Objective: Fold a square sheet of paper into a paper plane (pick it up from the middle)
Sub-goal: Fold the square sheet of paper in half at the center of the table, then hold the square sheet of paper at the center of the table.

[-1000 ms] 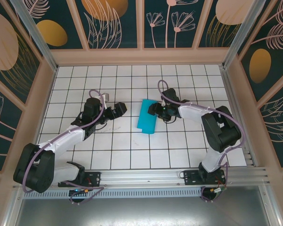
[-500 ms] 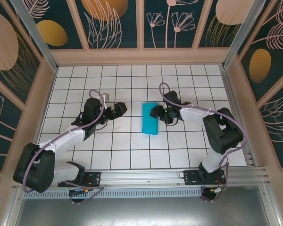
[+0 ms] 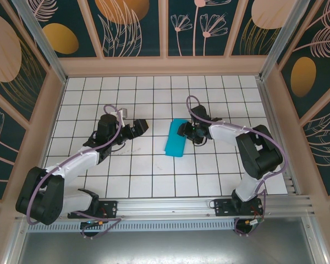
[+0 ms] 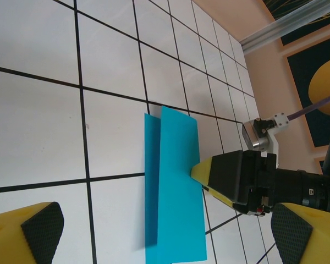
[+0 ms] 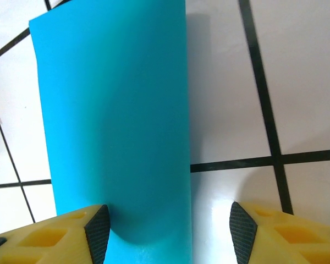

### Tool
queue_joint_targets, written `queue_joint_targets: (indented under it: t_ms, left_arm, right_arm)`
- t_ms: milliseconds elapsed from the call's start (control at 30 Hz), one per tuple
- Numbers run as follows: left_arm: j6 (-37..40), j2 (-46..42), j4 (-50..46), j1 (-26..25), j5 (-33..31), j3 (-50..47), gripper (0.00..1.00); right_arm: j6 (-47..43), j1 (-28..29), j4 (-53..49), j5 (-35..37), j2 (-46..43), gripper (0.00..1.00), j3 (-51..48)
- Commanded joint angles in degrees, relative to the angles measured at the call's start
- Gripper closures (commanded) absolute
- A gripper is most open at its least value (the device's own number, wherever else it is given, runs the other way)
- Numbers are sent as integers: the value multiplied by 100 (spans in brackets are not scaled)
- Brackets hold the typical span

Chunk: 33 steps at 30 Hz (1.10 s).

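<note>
Two arms reach over the white tiled counter in the top view. The left gripper hangs well to the left of the work, jaws spread as wide as they go and nothing between them. The square sheet of paper lies near the middle of the counter, folded down to a narrow teal strip. The right gripper is low at the far end of the strip's right edge.

From the left wrist, the strip does not lie flat. A lower layer shows past the upper one along the side away from the right gripper, so the edges are not matched. One yellow finger of that gripper touches the nearer long edge.

From the right wrist, the jaws stand partway apart. One pad sits on the paper, and the other is on bare tile just beside the folded edge. Nothing looks pinched.

The paper should handle as very light, limp and quick to skate across the smooth tile. Any stray crease will stay in it. A hold is likely best taken on the folded long edge near its middle, with one pad pinning the layers so they cannot slip apart.
</note>
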Motion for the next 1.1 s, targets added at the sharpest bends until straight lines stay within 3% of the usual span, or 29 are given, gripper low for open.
queue_joint_targets:
  t_ms: [0, 500, 1067]
  left_arm:
    - [-83, 57, 252, -33, 83, -23, 1]
    - [-58, 18, 213, -31, 63, -41, 1]
    - [-51, 17, 205, -31, 78, -50, 1]
  right_arm:
    - [281, 87, -223, 300, 135, 37, 197]
    - [-671, 164, -927, 344, 660, 35, 758]
    - [-810, 164, -1235, 543, 929, 33, 933]
